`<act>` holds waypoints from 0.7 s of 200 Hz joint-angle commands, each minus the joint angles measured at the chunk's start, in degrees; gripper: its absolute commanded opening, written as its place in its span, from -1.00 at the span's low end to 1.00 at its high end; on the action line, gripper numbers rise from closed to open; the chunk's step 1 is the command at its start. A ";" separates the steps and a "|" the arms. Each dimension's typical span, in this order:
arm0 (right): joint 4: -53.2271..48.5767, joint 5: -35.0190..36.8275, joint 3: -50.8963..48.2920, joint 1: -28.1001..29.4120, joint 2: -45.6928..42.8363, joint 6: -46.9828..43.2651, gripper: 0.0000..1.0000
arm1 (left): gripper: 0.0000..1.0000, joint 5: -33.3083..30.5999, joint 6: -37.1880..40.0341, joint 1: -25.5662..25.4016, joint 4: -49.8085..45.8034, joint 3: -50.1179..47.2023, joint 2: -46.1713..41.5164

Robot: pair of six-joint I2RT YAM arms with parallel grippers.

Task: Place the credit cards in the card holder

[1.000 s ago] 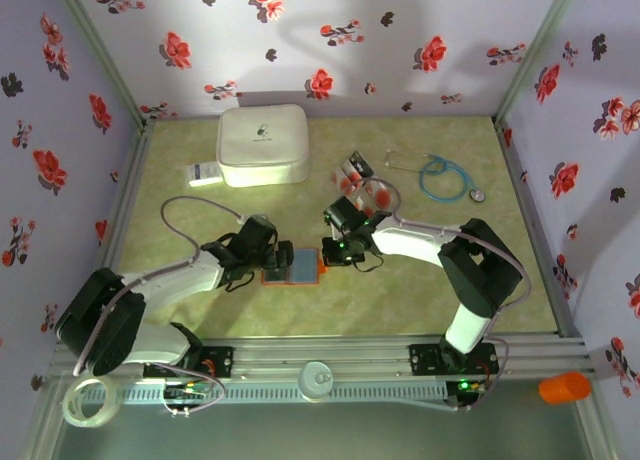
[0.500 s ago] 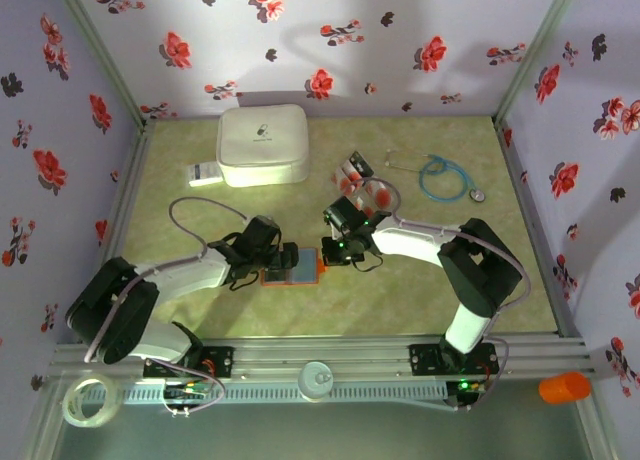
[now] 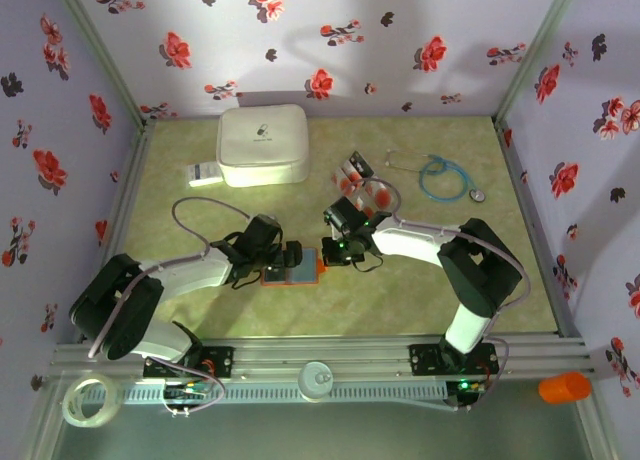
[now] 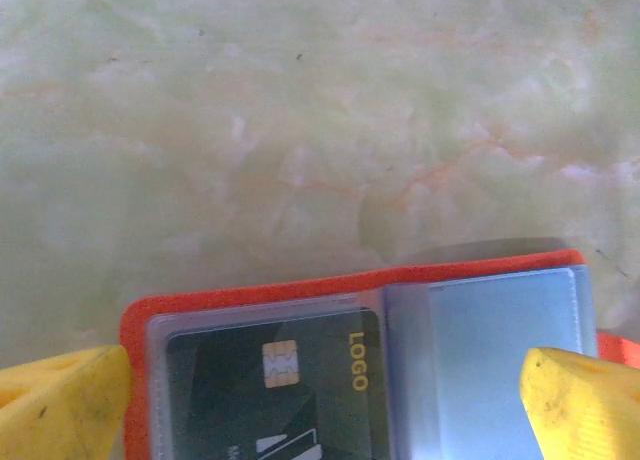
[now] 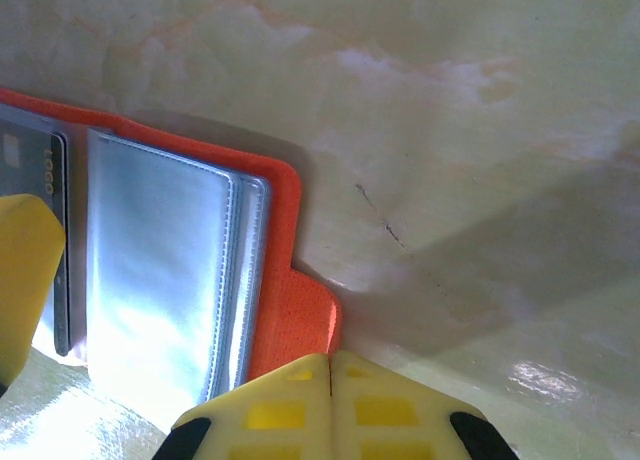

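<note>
The small orange-red card holder (image 3: 292, 268) lies open and flat on the green marbled tabletop (image 3: 420, 300), between the two arms. The right gripper (image 5: 330, 385) is clenched shut at the holder's orange tab, apparently to pin it down; actual contact cannot be confirmed. The left gripper (image 4: 320, 405) is fully released, its fingers straddling the holder. One dark chip card (image 4: 275, 380) sits in a sleeve. Loose dark-and-white credit cards (image 3: 352, 170) lie well apart, toward the back.

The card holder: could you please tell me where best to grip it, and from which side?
Probably the orange tab jutting from its right edge, approached low from the right: the card holder lies open and flat, so little else sticks out to pinch.
</note>
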 commanded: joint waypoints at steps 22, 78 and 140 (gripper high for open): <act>0.93 0.36 -0.76 0.23 1.13 0.38 -0.97 | 0.99 2.77 0.98 0.29 3.28 -0.61 -1.21; 1.05 0.25 -0.53 0.20 1.39 0.51 -0.98 | 1.00 -2.70 0.61 0.64 -2.09 -0.40 -4.01; 0.75 0.32 -0.42 0.18 1.39 0.44 -0.99 | 1.00 -2.92 -0.13 1.04 -1.20 -1.14 -0.73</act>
